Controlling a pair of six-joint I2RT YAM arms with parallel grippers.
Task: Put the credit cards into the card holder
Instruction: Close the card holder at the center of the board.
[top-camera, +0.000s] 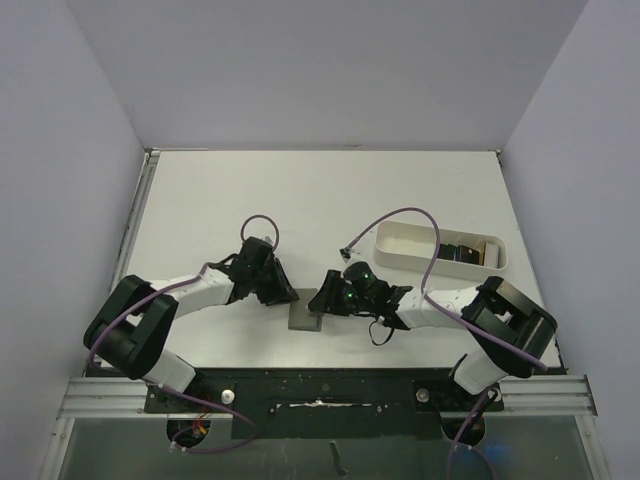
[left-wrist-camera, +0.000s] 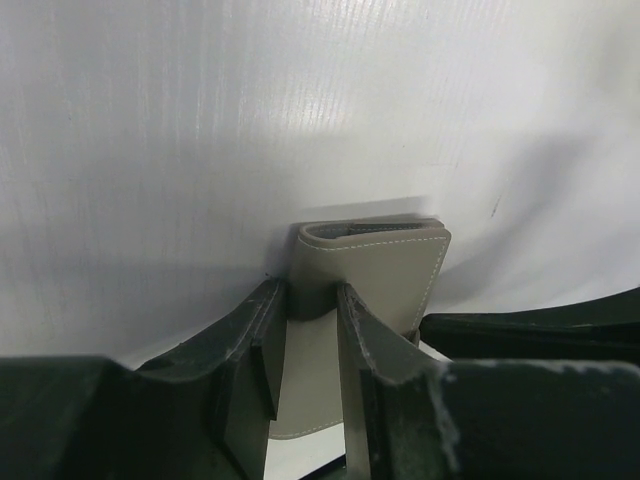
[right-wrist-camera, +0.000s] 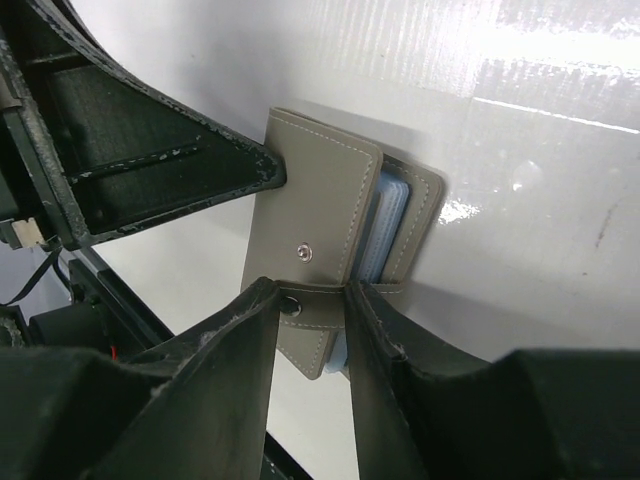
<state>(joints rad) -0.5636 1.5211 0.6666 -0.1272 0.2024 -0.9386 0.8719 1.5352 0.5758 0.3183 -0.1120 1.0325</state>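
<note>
The grey-olive card holder (top-camera: 305, 318) lies on the white table between my two grippers. In the right wrist view the card holder (right-wrist-camera: 320, 200) is slightly agape, showing its light blue lining (right-wrist-camera: 385, 225). Its snap strap (right-wrist-camera: 318, 300) is undone. My right gripper (right-wrist-camera: 310, 292) straddles that strap with a narrow gap between its jaws. My left gripper (left-wrist-camera: 308, 292) stands narrowly open over the card holder's (left-wrist-camera: 385, 275) left part, tips at its surface. The dark credit cards (top-camera: 462, 251) lie in the white tray (top-camera: 400, 245).
The white oblong tray stands at the right, behind my right arm, with a brownish item (top-camera: 489, 250) at its right end. Purple cables loop above both wrists. The black base rail (top-camera: 320, 385) runs along the near edge, and walls enclose the table.
</note>
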